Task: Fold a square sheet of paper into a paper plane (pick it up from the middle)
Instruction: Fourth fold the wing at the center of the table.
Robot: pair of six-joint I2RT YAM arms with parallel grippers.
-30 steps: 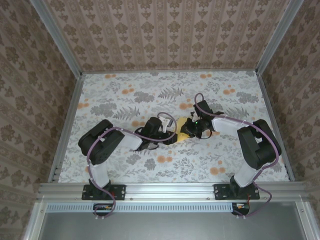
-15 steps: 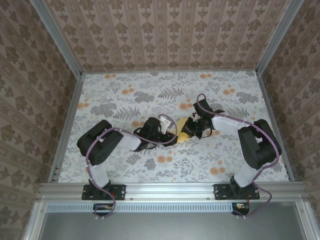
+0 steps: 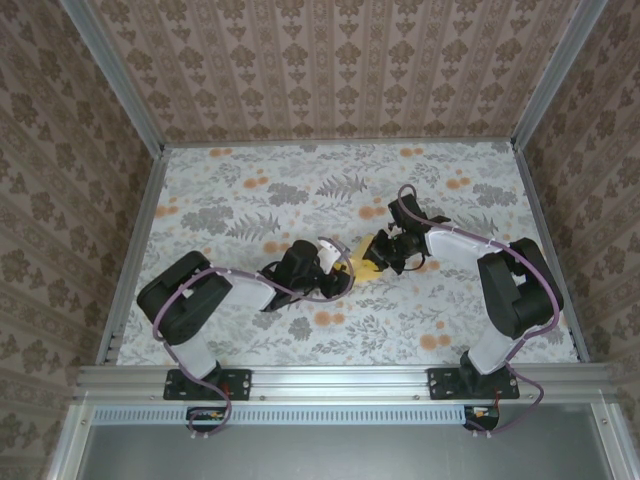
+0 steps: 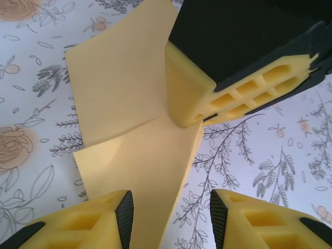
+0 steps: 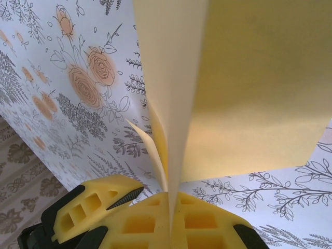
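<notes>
The square sheet of paper is pale yellow and folded into layers, at the table's middle. My right gripper is shut on it. In the right wrist view the folded paper stands up edge-on out of my right gripper's closed jaws. In the left wrist view my left gripper is open, with its jaws either side of the paper's near flap. The right gripper pinches the paper at the crease just beyond. My left gripper sits just left of the sheet.
The table has a white floral cloth with orange flower blotches. Aluminium rails edge it, and patterned walls rise behind and at both sides. One left finger sits close beside the right gripper.
My left gripper has opened and drawn back a little toward the lower left, and its arm has swung left. The right gripper has stayed shut on the paper.
</notes>
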